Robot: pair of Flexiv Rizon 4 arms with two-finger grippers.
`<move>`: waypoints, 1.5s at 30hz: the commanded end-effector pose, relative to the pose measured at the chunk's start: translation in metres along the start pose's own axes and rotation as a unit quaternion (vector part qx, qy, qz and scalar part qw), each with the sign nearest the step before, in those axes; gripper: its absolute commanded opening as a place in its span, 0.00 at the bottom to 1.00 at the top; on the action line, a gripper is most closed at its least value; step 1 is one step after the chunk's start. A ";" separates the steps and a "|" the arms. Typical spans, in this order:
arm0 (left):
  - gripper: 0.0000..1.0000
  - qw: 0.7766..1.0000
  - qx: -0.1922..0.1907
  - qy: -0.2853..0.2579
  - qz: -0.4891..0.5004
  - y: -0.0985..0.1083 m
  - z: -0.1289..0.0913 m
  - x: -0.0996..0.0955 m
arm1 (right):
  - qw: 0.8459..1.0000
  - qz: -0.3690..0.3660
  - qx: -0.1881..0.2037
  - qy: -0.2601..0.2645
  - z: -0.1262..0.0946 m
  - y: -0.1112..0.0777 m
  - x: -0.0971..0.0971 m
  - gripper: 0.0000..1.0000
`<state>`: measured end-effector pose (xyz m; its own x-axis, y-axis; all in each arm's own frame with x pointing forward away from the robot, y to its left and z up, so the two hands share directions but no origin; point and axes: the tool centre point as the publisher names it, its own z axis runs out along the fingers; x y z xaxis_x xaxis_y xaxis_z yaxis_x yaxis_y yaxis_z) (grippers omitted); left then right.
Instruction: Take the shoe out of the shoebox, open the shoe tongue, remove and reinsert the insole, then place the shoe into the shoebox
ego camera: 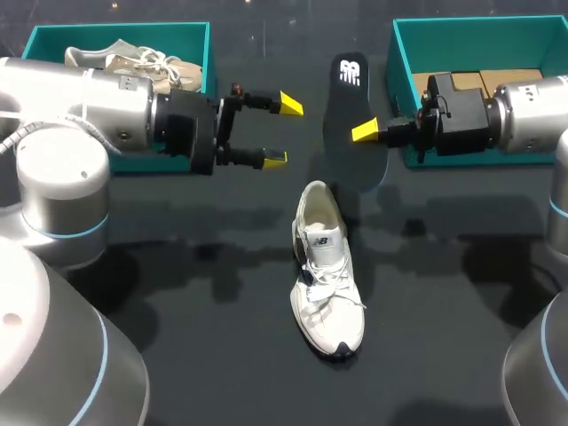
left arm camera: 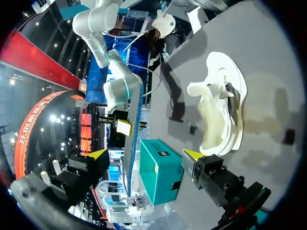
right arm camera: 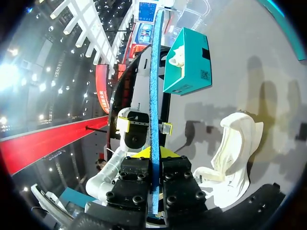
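The left fingers (ego camera: pixel 282 131) stand spread wide with nothing between them. They hover over the worktop (ego camera: pixel 177 293) just ahead of the left shoebox (ego camera: pixel 169 37), where a second shoe (ego camera: pixel 133 60) lies. The shoe (ego camera: pixel 325 266) rests on the worktop on the robot's side of both sets of fingers, roughly midway between them. Its long axis runs away from the robot — toe nearest the robot, heel opening toward the fingers. The dark insole (ego camera: pixel 348 98) is pinched at its edge by the right fingers (right arm camera: pixel 154 159). It stretches nearly parallel to the shoe, with its broad front end near the heel opening. Reinsertion looks to be the step in hand, and the right arm is the nearer one. The insole would have to travel toward the robot along the shoe's length, while the free left fingers could steady the shoe or hold back the tongue. The right shoebox (ego camera: pixel 461 44) lies behind the right fingers.
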<state>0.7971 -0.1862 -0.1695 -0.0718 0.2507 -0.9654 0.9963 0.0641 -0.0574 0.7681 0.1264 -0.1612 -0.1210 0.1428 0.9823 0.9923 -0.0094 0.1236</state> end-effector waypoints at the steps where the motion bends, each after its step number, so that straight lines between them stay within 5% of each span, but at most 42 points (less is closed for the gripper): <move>1: 1.00 1.000 0.001 0.006 0.000 0.000 -0.001 -0.001 | 1.000 0.000 -0.001 -0.002 0.000 -0.001 0.000 0.00; 9: 1.00 0.997 -0.015 0.033 -0.075 0.010 0.000 0.003 | 0.998 -0.055 -0.010 -0.003 0.000 0.006 0.000 0.00; 11: 1.00 0.986 -0.044 0.065 -0.148 0.018 -0.003 0.005 | 0.997 -0.070 -0.027 0.009 -0.005 0.011 -0.002 0.00; 16: 1.00 0.948 -0.043 0.142 -0.280 0.031 -0.017 0.017 | 0.994 -0.109 -0.030 0.012 -0.008 0.020 -0.004 0.00; 30: 1.00 0.950 -0.046 0.153 -0.267 0.029 -0.021 0.019 | 0.992 -0.121 -0.023 0.017 -0.008 0.024 -0.008 0.00; 43: 1.00 0.842 -0.155 0.216 -0.470 -0.009 -0.022 0.063 | 0.984 -0.172 -0.034 -0.004 -0.001 0.030 -0.033 0.00; 45: 1.00 0.818 -0.240 0.233 -0.468 -0.010 -0.023 0.074 | 0.984 -0.172 -0.034 -0.004 -0.001 0.030 -0.033 0.00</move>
<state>0.7902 -0.1496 -0.2307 -0.8679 0.3071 -0.3905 0.4960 0.5793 -0.6469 0.7989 0.1167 -0.1877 -0.4499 0.1572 0.8792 0.8879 -0.0270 0.4592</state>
